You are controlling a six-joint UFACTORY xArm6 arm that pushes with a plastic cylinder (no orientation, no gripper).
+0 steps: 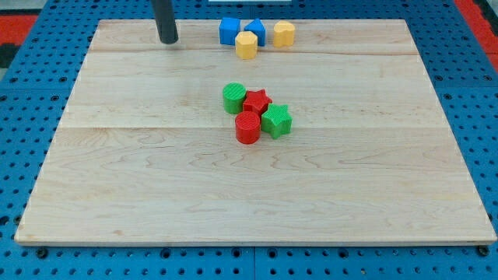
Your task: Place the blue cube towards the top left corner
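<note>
A plain dark grey cylindrical rod, smooth and unmarked, with my tip (168, 41) blunt.

The dark rod is cut off by the view's top edge, so only its lower length and my tip (168, 40) show. A yellow block (246, 45) overlaps the lower part of the second blue block (255, 31), at its seven o'clock. The red star (256, 101) is partly covered by the red cylinder (247, 127).
</note>
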